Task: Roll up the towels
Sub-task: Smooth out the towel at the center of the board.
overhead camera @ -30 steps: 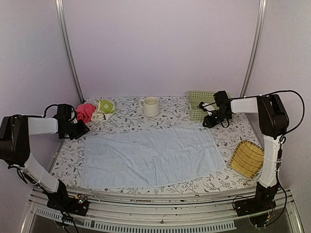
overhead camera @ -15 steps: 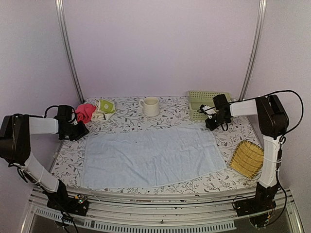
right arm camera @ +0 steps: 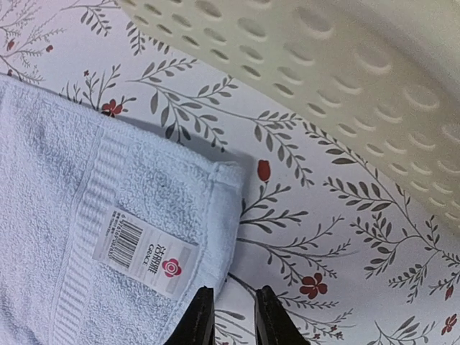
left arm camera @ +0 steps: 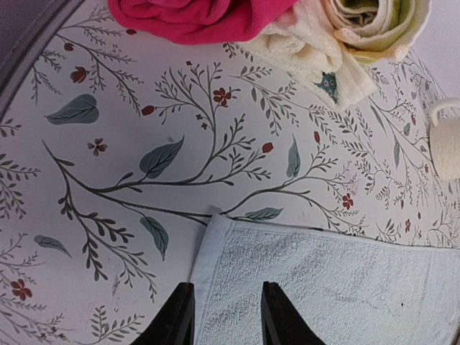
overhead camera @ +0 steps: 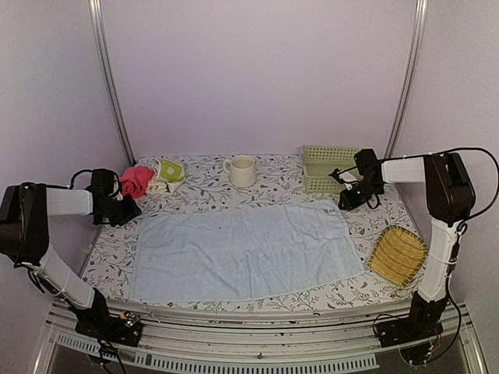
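Note:
The pale blue towel (overhead camera: 242, 249) lies spread flat on the floral table. My left gripper (overhead camera: 127, 211) is low at its far left corner. In the left wrist view the gripper (left arm camera: 226, 316) is open, with the towel's corner (left arm camera: 323, 287) lying under and between the jaws. My right gripper (overhead camera: 348, 201) is at the far right corner. In the right wrist view it (right arm camera: 231, 320) is narrowly open, with the towel's labelled corner (right arm camera: 144, 208) just left of the jaws and bare table between them. The yellow-green and cream towel (overhead camera: 168, 172) sits bunched at the back left and also shows in the left wrist view (left arm camera: 359, 21).
A pink cloth (overhead camera: 137, 180) lies beside the patterned towel. A cream mug (overhead camera: 242, 170) stands at the back centre. A pale green perforated basket (overhead camera: 327, 167) stands just behind my right gripper, close in the right wrist view (right arm camera: 345, 65). A yellow bamboo tray (overhead camera: 398, 255) lies at the right edge.
My right gripper has moved right and a little nearer, off the towel's far right corner. The left gripper has barely moved.

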